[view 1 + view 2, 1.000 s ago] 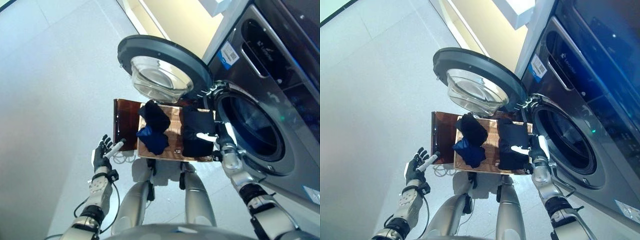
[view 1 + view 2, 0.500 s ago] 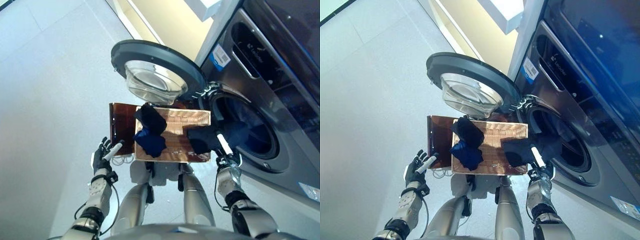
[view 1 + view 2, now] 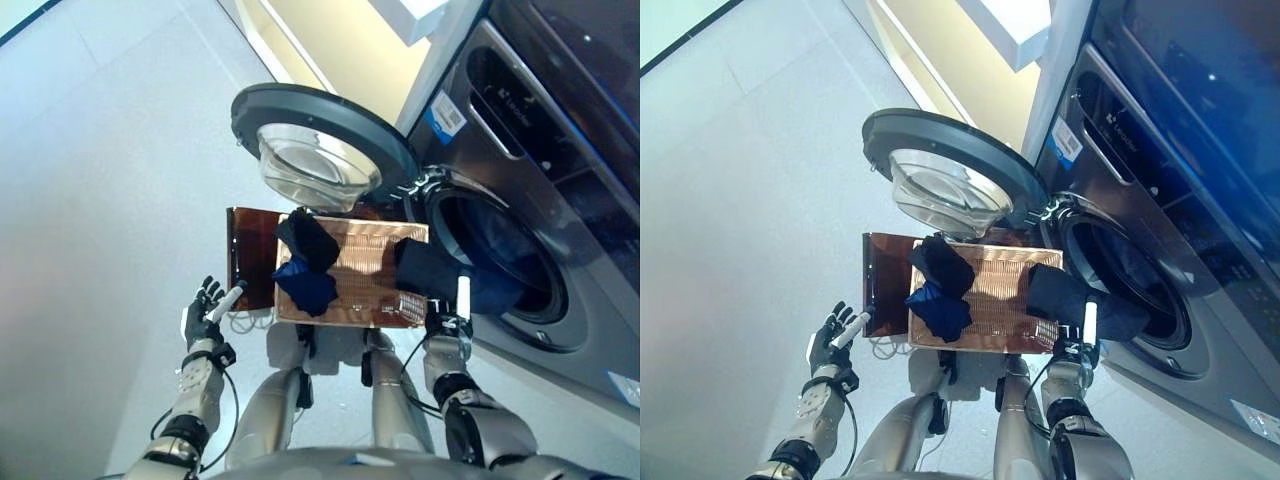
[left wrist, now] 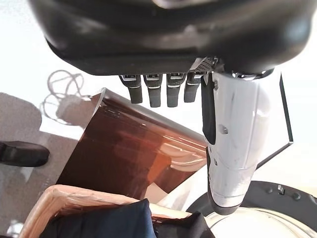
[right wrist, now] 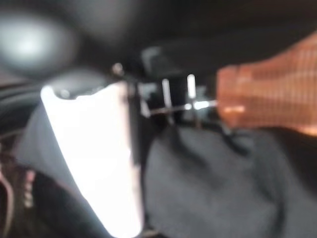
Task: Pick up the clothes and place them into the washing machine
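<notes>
A shallow wicker basket [image 3: 362, 282] rests on a low brown box [image 3: 250, 256] beside the washing machine [image 3: 540, 200]. A black garment [image 3: 307, 238] and a blue garment [image 3: 305, 284] lie in the basket's left part. My right hand [image 3: 447, 326] is shut on a dark garment [image 3: 432, 270], lifted off the basket's right end and reaching to the rim of the drum opening [image 3: 505, 250]. The right wrist view shows this cloth [image 5: 213, 183] against my thumb [image 5: 99, 148]. My left hand [image 3: 204, 316] is open and empty, low at the left, apart from the box.
The machine's round door [image 3: 320, 140] stands open, swung out over the far side of the basket. Pale floor [image 3: 110, 180] stretches to the left. The left wrist view shows the brown box [image 4: 124, 148] and the basket's rim [image 4: 59, 196].
My right hand has lifted the dark garment off the basket's right part and carried it right, toward the drum opening. The camera shifted a little. The left hand stayed put.
</notes>
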